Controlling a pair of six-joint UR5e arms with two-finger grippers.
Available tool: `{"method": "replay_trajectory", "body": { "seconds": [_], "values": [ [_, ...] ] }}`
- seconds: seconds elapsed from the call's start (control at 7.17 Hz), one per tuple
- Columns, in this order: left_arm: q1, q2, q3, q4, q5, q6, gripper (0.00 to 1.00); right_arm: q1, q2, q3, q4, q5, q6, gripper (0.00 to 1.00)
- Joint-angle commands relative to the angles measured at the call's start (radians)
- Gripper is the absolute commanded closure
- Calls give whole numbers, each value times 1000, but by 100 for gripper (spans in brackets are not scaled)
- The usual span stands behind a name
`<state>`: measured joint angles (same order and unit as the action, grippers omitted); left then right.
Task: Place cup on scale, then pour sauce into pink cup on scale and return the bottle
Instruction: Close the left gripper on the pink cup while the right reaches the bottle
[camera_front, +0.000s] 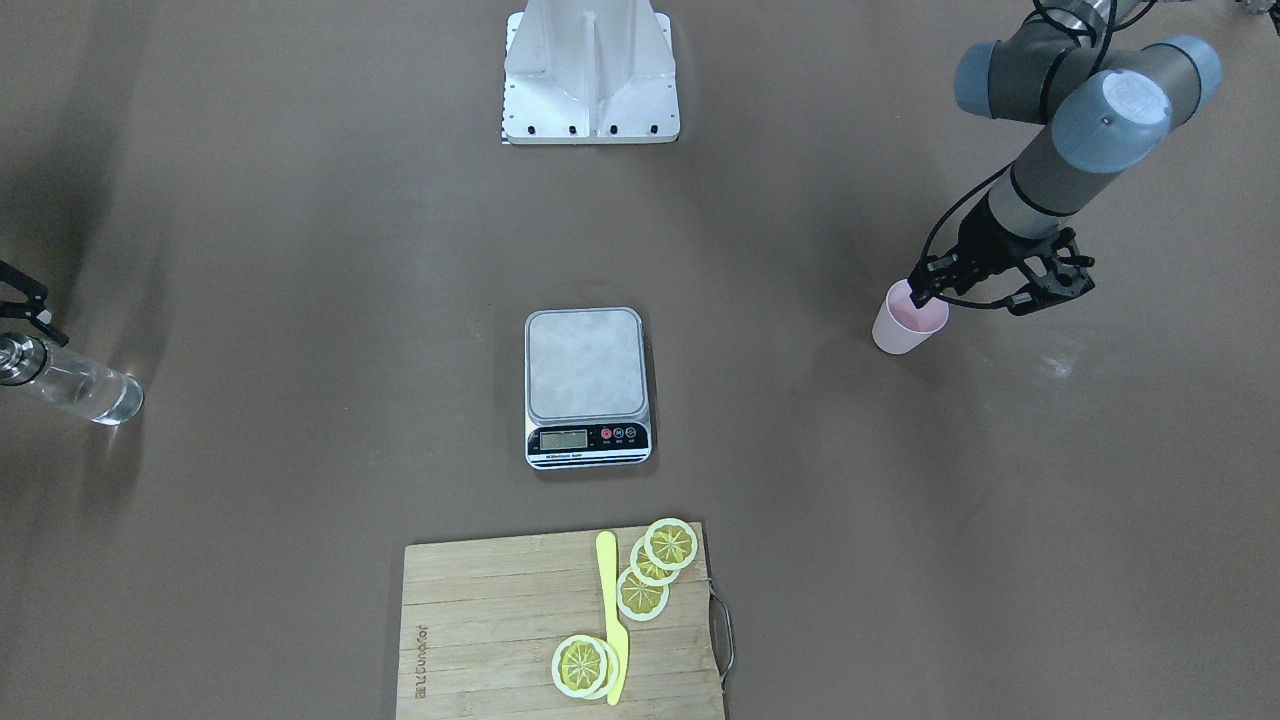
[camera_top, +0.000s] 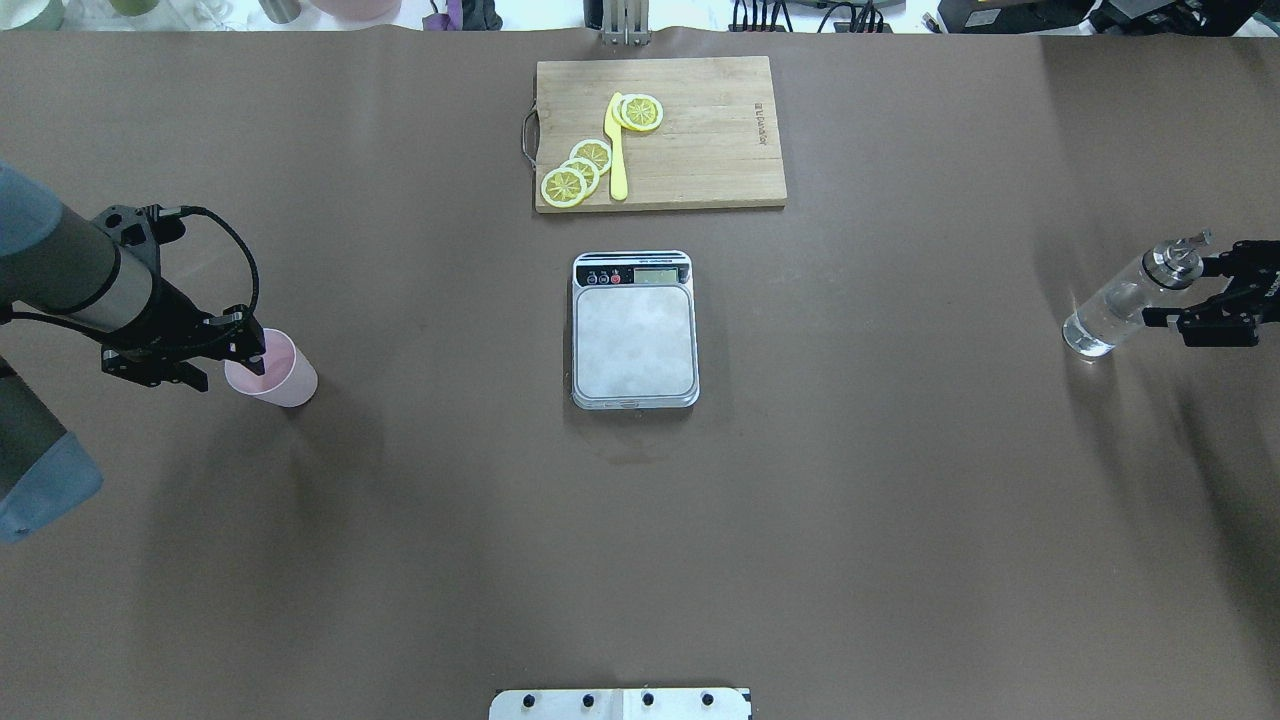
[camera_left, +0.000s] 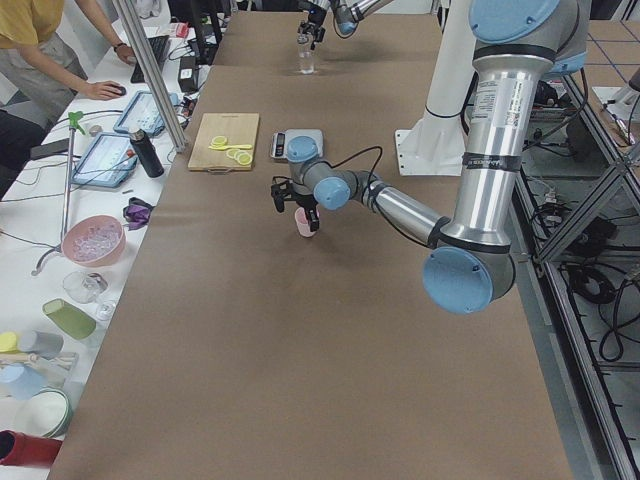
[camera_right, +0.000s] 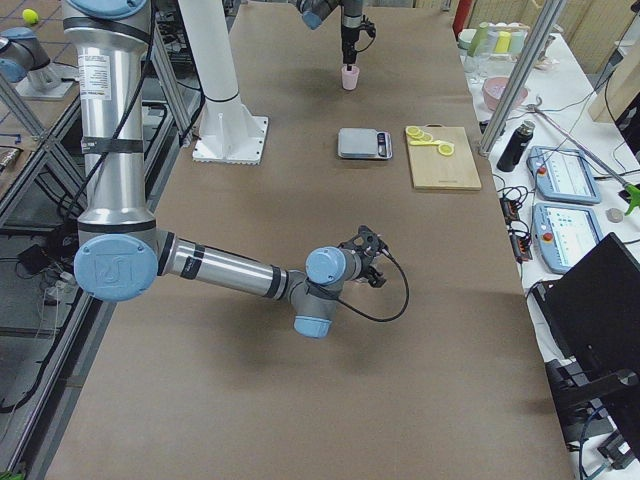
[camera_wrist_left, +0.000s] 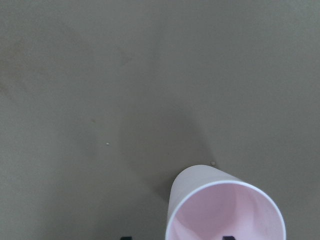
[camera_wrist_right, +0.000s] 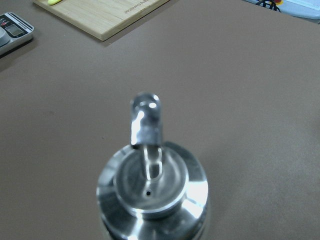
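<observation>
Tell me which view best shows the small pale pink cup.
Overhead exterior: the small pale pink cup shows whole, wall and open mouth. Front-facing shows the same, smaller; left wrist crops it at the frame's bottom; side views show it tiny.

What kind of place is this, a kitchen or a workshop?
Most likely a robotics lab staged as a kitchen: a left arm and right arm work at a brown-covered table holding a scale and a cutting board with lemon slices, while control tablets sit on the side bench.
</observation>
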<state>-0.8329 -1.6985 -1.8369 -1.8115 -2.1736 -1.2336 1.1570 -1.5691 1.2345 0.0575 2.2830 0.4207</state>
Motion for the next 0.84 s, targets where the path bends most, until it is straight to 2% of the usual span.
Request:
{"method": "replay_trajectory", "body": {
  "seconds": [0.0,0.42,0.56,0.7],
  "values": [
    [0,-1,22,-32,0,-3,37,-20,1,-6,47,-2,65,0],
    [0,-1,44,-66,-6,-3,58,-60,1,-7,77,-28,110,0],
    [0,-1,42,-66,-8,-3,69,-80,3,-13,91,-63,109,0],
    [0,-1,41,-66,-9,-1,84,-92,3,-13,91,-83,108,0]
  ]
}}
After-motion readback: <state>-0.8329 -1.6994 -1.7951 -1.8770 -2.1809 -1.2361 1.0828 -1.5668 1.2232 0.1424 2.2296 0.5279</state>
